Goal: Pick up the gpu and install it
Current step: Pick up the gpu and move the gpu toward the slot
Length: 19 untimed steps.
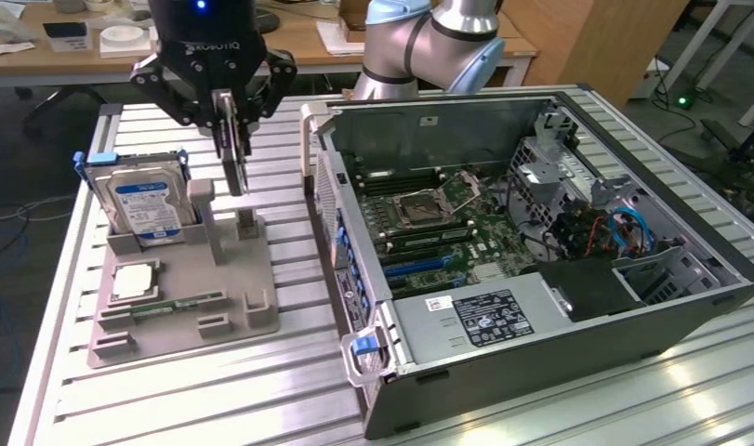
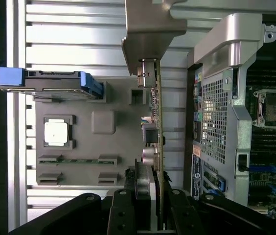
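Hanging just above the grey parts stand [image 1: 221,274], the gpu [image 1: 236,167] is on edge, long axis roughly horizontal, gripper [image 1: 232,116] jaws clamping its top edge; ROBOTIQ is showing on the gripper

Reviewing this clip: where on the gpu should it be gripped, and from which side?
Grip the gpu by its upper long edge, coming straight down from above, jaws pressing its two flat faces. It hangs on edge, thin and vertical, over the grey holder, so the faces offer parallel surfaces. The gripper holds it this way now.
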{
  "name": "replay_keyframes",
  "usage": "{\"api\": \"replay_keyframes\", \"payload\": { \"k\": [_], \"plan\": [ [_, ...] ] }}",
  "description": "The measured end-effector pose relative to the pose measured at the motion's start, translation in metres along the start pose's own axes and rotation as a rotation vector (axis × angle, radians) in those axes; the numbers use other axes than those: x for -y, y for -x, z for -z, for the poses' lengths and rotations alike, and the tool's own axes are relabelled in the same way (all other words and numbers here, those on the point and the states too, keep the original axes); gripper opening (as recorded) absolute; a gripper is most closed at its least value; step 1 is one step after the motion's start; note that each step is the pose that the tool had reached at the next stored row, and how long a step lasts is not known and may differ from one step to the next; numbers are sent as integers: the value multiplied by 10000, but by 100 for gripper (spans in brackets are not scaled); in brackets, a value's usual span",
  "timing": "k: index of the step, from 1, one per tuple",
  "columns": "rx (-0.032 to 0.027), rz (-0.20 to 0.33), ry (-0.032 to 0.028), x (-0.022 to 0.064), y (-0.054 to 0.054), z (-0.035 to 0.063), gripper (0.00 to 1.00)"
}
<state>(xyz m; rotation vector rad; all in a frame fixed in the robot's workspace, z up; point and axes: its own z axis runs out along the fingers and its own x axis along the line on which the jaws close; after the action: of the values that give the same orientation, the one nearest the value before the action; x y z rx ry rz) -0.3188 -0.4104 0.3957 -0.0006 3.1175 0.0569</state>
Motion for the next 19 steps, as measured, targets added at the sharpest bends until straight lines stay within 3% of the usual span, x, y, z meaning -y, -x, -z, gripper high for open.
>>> {"api": "replay_keyframes", "payload": {
  "k": [19],
  "plan": [
    [0,-2,-1,0,339,-8,29]
  ]
}}
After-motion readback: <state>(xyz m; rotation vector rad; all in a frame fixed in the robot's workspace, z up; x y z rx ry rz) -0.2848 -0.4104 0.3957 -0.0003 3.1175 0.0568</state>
